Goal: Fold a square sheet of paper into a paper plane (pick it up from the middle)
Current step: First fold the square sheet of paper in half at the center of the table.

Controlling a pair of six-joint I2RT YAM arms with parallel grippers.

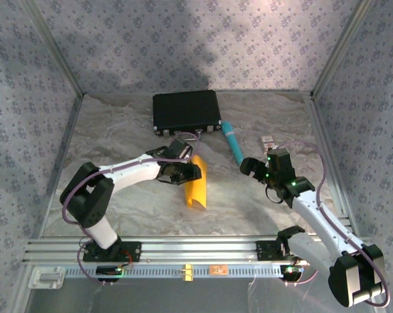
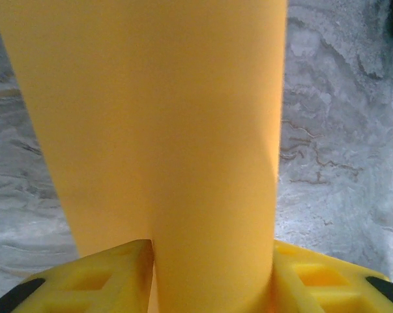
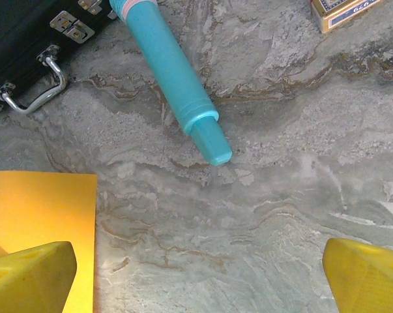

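The orange-yellow sheet of paper (image 1: 197, 184) hangs curled near the table's middle, between the opening fingers of my left gripper (image 1: 191, 171). In the left wrist view the sheet (image 2: 163, 130) rises between the two yellow fingers (image 2: 111, 277) and bulges toward the camera, with the jaws partly open around it. My right gripper (image 1: 253, 167) hovers to the paper's right, open with bare table between its fingers (image 3: 30, 274). Part of the sheet (image 3: 43, 208) shows at the left in the right wrist view.
A black case (image 1: 186, 111) with a metal handle (image 3: 33, 94) lies at the back. A teal pen-like tube (image 1: 232, 142) lies beside it, its tip (image 3: 212, 147) ahead of my right gripper. A small card box (image 1: 268, 141) sits at the right.
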